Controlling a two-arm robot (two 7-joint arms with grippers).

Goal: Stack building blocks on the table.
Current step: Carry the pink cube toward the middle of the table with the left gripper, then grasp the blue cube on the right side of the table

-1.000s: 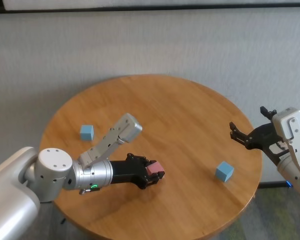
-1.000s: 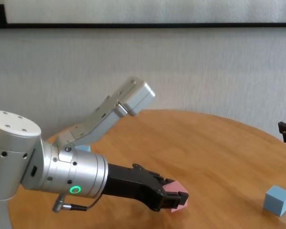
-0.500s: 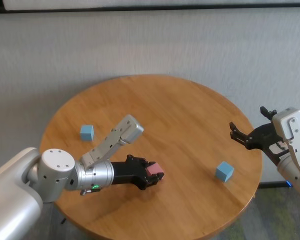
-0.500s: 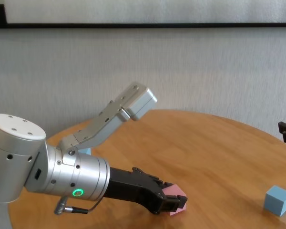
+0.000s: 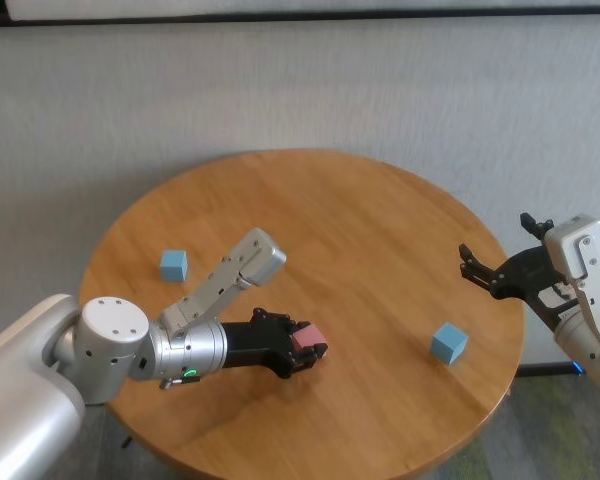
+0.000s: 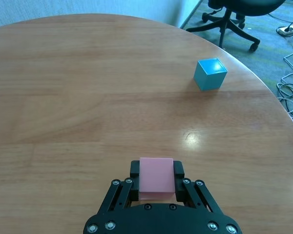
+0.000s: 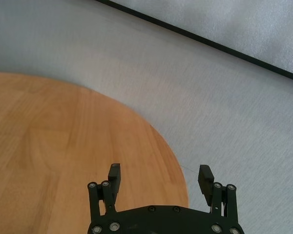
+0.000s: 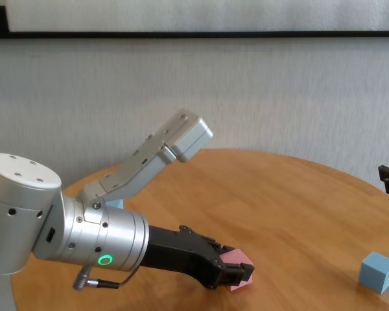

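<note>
Since the left gripper point(image 5: 310, 352) clenches the pink block point(image 6: 156, 177) low over the surface point(image 5: 360, 230), dragging could twist it loose, while the right gripper point(image 7: 159, 181) hangs open.

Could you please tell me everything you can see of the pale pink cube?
The small pale pink matte cube has plain flat faces and crisp edges. It sits tilted between the black fingers of the left hand, which is shut on two opposite sides. It is low over the round honey-brown wooden table, near its front; whether it touches the top cannot be told.
</note>
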